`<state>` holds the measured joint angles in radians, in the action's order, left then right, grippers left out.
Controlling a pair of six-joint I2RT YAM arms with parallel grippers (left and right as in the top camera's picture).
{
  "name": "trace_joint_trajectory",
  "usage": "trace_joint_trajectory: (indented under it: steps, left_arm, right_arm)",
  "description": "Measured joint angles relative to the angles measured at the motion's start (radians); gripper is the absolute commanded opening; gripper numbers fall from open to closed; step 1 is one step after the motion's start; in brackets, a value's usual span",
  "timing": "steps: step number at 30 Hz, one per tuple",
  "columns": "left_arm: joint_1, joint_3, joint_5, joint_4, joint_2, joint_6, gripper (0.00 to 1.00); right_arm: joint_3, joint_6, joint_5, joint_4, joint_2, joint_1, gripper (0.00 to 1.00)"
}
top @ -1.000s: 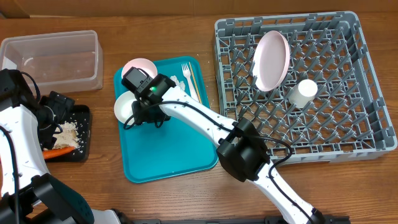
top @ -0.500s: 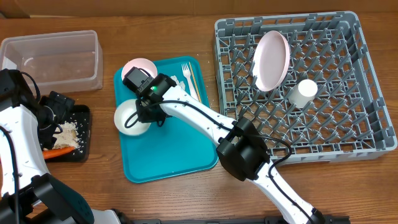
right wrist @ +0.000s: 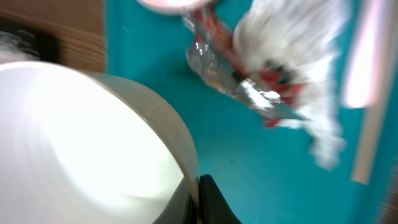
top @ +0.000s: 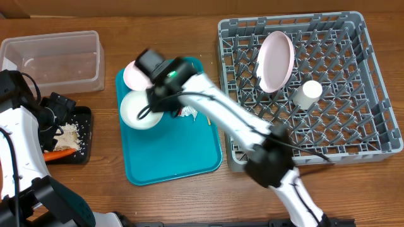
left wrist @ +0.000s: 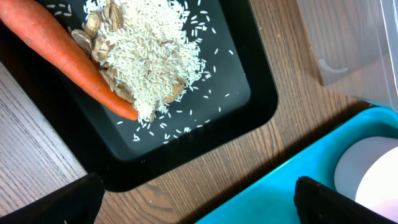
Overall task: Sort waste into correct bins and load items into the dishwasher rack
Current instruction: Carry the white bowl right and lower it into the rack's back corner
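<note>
My right gripper (right wrist: pixel 198 199) is shut on the rim of a white bowl (right wrist: pixel 81 143), one finger inside and one outside. From overhead, that bowl (top: pixel 141 110) hangs over the left side of the teal tray (top: pixel 170 157), and the arm is blurred. A second pinkish bowl (top: pixel 134 74) sits at the tray's far left corner. A red-and-silver wrapper (right wrist: pixel 242 81) and white napkins (right wrist: pixel 298 50) lie beside the held bowl, next to a wooden stick (right wrist: pixel 370 143). My left gripper (left wrist: pixel 199 205) is open above the black tray (left wrist: pixel 205 124). The black tray holds rice (left wrist: pixel 149 56) and a carrot (left wrist: pixel 68 56).
The grey dishwasher rack (top: pixel 353 126) fills the right side, with a pale pink plate (top: pixel 275 61) standing on edge and a small cup (top: pixel 307 93) inside. A clear plastic tub (top: pixel 53 61) sits at the far left, behind the black tray (top: pixel 83 129).
My right gripper has shut on the white bowl's rim and carried it slightly right. The right arm has swung towards the far side, uncovering the wrapper and napkins. The left arm has not moved.
</note>
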<state>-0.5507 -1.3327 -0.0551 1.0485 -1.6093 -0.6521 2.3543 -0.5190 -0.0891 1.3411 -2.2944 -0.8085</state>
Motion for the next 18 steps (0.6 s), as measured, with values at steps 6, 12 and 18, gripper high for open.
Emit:
trace_joint_trajectory:
  steps: [6,12,18]
  left_arm:
    - [0.000,0.000,0.000,0.000,0.000,0.000,1.00]
    - [0.000,0.000,0.000,0.000,0.000,0.000,1.00]
    - [0.000,0.000,0.000,0.000,0.000,0.000,1.00]
  right_arm:
    - [0.004,0.090,0.048,0.058,0.359,0.221,0.04]
    - [0.026,0.167,0.202,0.125,0.635,0.555,0.04]
    - [0.036,0.252,0.315,0.143,0.713,0.783,0.04]
